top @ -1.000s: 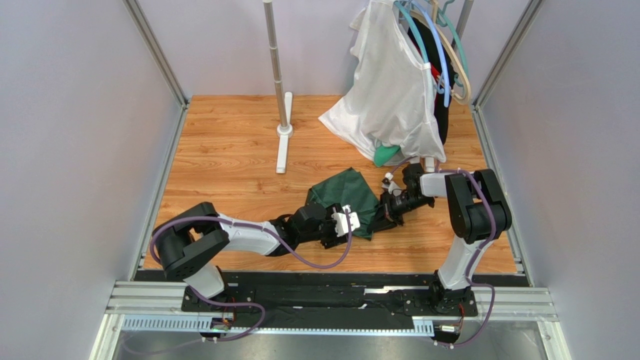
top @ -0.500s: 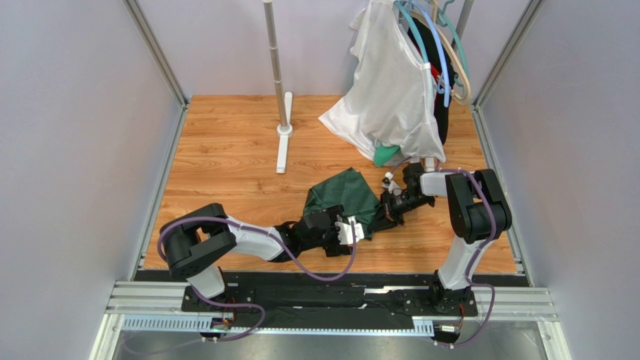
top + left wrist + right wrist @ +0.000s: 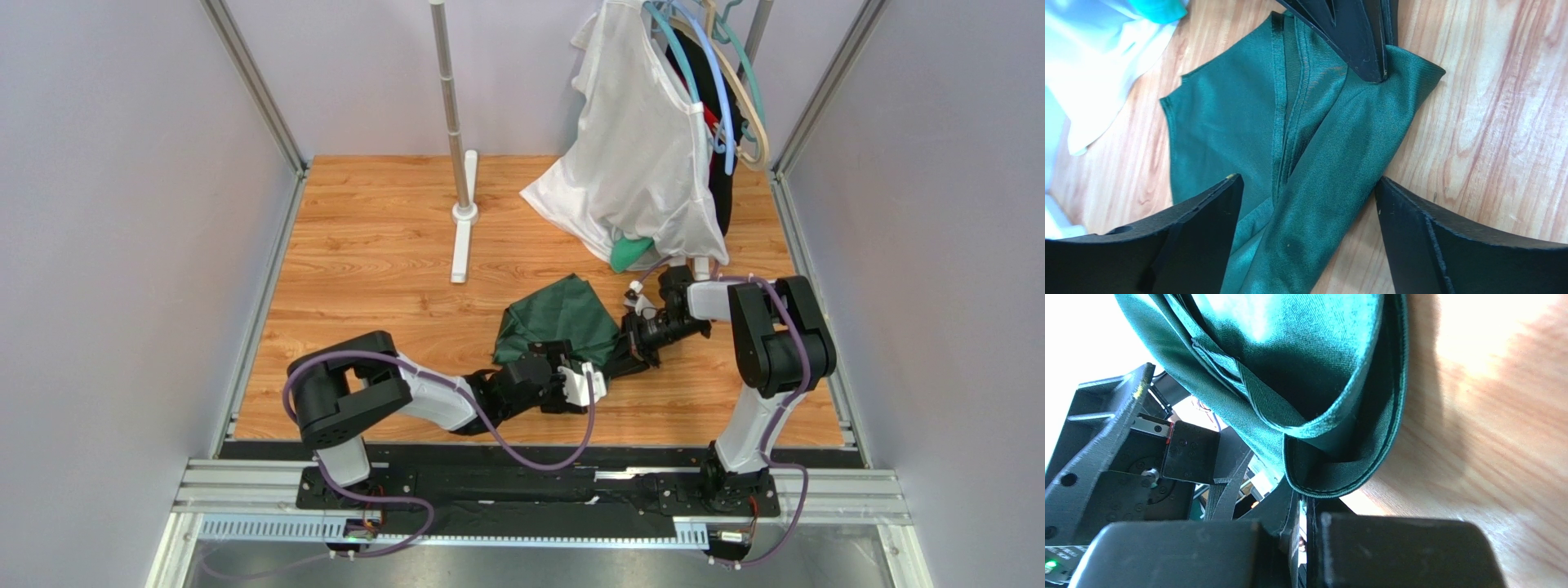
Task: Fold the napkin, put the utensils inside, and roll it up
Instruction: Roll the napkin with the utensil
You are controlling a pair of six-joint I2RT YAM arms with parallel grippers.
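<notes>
The dark green napkin [image 3: 558, 321] lies bunched and folded on the wooden table, right of centre. My right gripper [image 3: 616, 357] is shut on its near right corner; in the right wrist view [image 3: 1306, 505] the hemmed edge [image 3: 1333, 478] sits at the closed tips. My left gripper [image 3: 599, 373] is open just beside it. In the left wrist view [image 3: 1308, 180] a thick fold of the napkin [image 3: 1333, 159] runs between its spread fingers, and the right gripper's fingers [image 3: 1358, 37] pinch the cloth at the top. No utensils are in view.
A white garment [image 3: 638, 147] on hangers hangs at the back right, with a brighter green garment [image 3: 632, 254] under it, close behind the napkin. A white stand pole [image 3: 464, 208] rises at the back centre. Grey walls close both sides.
My left arm has turned and shifted slightly, keeping its open gripper close to the napkin's near right corner. The right arm and the napkin have stayed put.
</notes>
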